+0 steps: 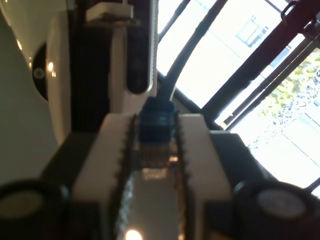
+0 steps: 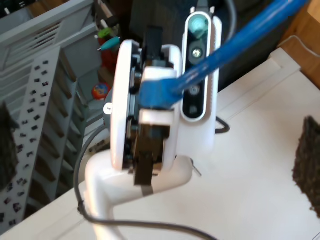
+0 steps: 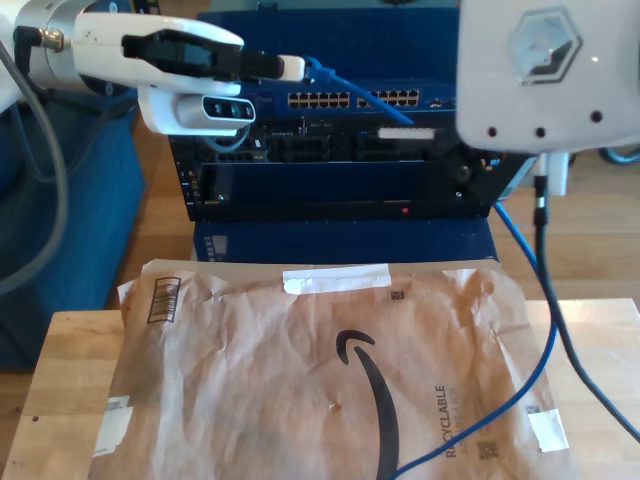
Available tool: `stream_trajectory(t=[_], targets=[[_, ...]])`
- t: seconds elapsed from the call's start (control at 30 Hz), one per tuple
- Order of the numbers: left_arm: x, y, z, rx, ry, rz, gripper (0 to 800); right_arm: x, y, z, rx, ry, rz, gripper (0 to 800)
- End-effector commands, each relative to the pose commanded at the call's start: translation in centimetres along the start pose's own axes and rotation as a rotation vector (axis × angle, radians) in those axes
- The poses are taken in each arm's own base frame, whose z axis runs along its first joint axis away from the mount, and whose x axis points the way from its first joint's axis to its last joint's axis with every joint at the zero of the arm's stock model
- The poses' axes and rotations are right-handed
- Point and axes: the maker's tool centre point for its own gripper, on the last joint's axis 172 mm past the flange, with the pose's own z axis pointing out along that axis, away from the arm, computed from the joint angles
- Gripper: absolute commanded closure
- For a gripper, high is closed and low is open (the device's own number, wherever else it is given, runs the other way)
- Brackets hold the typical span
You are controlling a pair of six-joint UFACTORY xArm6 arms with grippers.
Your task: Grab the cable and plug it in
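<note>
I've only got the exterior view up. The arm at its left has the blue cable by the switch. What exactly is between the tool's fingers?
Observer: The first wrist view shows the first tool shut on the plug of the cable, gripping the blue boot.
Operator: Which way does the plug face?
Observer: Its clear tip points back toward the wrist camera, and the cable leaves past the fingertips.
Operator: Anything from the other arm's camera?
Observer: The second wrist view faces that tool head-on, above a white surface, with a grey perforated rack beside it.
</note>
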Motion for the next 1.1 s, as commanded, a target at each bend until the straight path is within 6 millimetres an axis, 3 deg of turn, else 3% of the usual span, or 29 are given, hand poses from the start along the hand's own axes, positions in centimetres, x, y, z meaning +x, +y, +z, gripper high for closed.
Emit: stream_trajectory(t=[0.13, 0.47, 0.77, 0.9, 1.07, 1.1], targets=[[-0.5, -0.9, 0.2, 0.032, -0.015, 0.017, 793, -0.3, -0.4, 0.3, 0.025, -0.005, -0.04, 61], [-0.1, -0.9, 0.1, 0.046, -0.021, 0.008, 792, -1.4, 0.4, 1.0, 0.023, -0.031, -0.053, 146], [0.2, -1.5, 0.5, 0.079, -0.012, 0.012, 792, -1.1, 0.9, 1.5, 0.012, -0.028, -0.052, 206], [0.3, -1.7, 0.6, 0.087, -0.011, 0.013, 783, -0.9, 0.6, 1.7, 0.031, -0.023, -0.047, 311], [0.4, -1.7, 0.6, 0.09, -0.011, 0.015, 780, -1.4, 1.0, 2.0, 0.023, -0.035, -0.054, 383], [0.5, -1.6, 0.6, 0.091, -0.014, 0.011, 780, -1.3, 1.1, 2.1, 0.022, -0.033, -0.051, 433]])
